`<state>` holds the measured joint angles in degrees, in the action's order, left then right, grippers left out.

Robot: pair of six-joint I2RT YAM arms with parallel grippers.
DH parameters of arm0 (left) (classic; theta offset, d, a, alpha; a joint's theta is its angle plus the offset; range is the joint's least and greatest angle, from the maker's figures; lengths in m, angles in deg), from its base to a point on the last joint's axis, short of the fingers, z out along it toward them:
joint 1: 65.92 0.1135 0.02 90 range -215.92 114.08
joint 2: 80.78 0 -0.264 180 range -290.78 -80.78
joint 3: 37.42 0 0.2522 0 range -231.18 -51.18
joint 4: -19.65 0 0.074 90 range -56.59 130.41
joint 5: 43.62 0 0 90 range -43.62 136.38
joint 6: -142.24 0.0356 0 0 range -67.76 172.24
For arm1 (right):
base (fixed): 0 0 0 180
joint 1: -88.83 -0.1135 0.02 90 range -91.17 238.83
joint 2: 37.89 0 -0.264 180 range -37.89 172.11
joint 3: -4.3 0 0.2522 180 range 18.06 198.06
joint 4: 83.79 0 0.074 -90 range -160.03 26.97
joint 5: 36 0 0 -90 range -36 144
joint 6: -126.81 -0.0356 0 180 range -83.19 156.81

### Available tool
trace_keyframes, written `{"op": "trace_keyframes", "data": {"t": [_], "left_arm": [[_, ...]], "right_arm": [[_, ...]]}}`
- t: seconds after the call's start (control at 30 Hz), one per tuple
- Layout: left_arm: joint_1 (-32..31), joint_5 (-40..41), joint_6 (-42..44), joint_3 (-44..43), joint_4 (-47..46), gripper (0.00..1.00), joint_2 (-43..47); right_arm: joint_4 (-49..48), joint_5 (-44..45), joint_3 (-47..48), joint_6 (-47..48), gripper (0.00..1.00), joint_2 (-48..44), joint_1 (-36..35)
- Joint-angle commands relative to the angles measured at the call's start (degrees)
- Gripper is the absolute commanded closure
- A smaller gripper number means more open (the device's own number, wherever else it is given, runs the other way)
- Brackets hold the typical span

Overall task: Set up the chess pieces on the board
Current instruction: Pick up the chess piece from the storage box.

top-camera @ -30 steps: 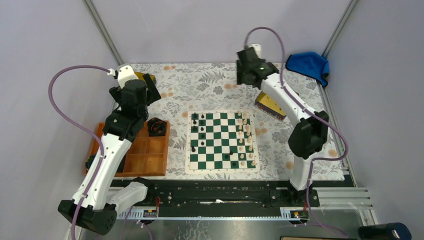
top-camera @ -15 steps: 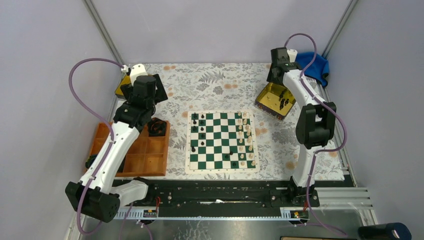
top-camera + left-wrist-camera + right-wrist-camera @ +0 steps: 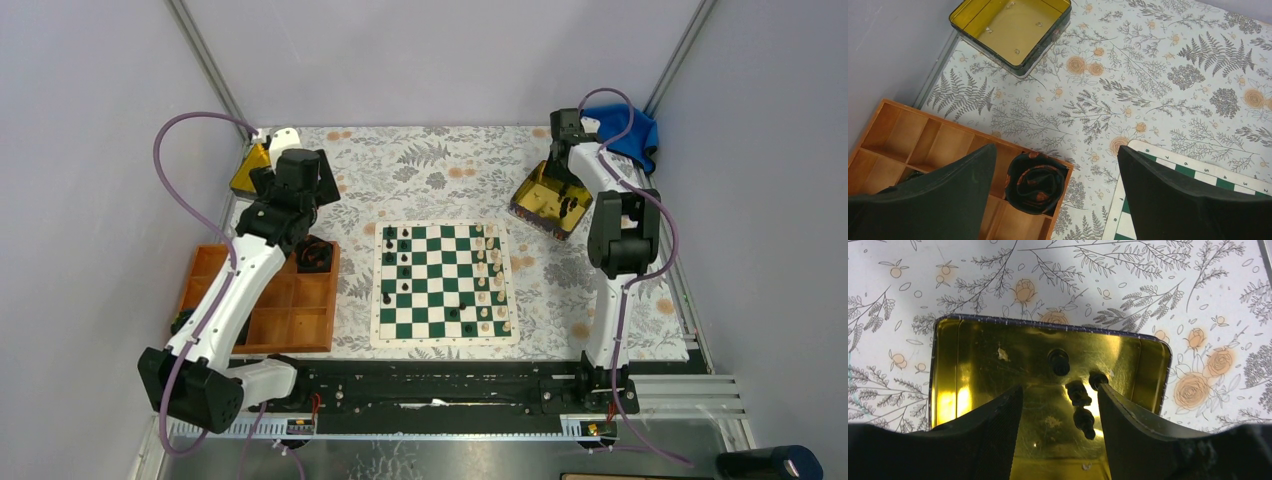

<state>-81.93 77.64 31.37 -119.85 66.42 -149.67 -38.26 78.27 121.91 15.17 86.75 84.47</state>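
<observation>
The green and white board (image 3: 445, 283) lies mid-table, and its corner shows in the left wrist view (image 3: 1114, 220). Several black chess pieces (image 3: 390, 240) stand on its left columns. Cream pieces (image 3: 490, 270) stand on its right columns. My right gripper (image 3: 1059, 390) is open and empty, right above a gold tin (image 3: 988, 370) that holds several more black pieces (image 3: 1078, 392). The top view also shows this gripper (image 3: 560, 170) and the tin (image 3: 540, 195). My left gripper (image 3: 1056, 150) is open and empty, high above the tray corner, and also shows in the top view (image 3: 305, 190).
An orange compartmented tray (image 3: 290, 310) sits left of the board, with a rolled dark cloth (image 3: 1035, 182) in one compartment. A second gold tin (image 3: 1013, 27) stands at the back left. A blue cloth (image 3: 620, 130) lies at the back right corner. Frame posts flank the table.
My right arm has swung right, from the back middle to over the right gold tin. My left wrist has shifted slightly back and right. No piece has moved.
</observation>
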Motion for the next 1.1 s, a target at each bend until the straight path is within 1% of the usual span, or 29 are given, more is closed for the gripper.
{"op": "trace_keyframes", "data": {"t": [0.0,0.33,0.7,0.93,1.07], "left_arm": [[0.0,0.0,0.9,-1.6,-2.6,0.01,-0.5],[0.0,-0.2,0.8,-2.7,-2.1,0.01,-2.1],[0.0,-0.8,0.6,-2.6,-2.1,0.01,-2.5],[0.0,-1.1,0.4,-2.4,-2.1,0.01,-2.3],[0.0,-1.3,0.3,-2.4,-2.1,0.01,-2.2]], "right_arm": [[-1.9,-1.1,3.9,-1.1,0.38,1.7,1.1],[-2.5,-2.0,6.2,-0.8,0.43,4.8,2.7],[-2.5,-2.9,6.8,-0.2,0.64,6.1,3.2],[-2.4,-3.1,6.8,0.1,0.72,5.8,3.3],[-2.1,-3.5,6.6,0.2,0.72,5.8,3.2]]}}
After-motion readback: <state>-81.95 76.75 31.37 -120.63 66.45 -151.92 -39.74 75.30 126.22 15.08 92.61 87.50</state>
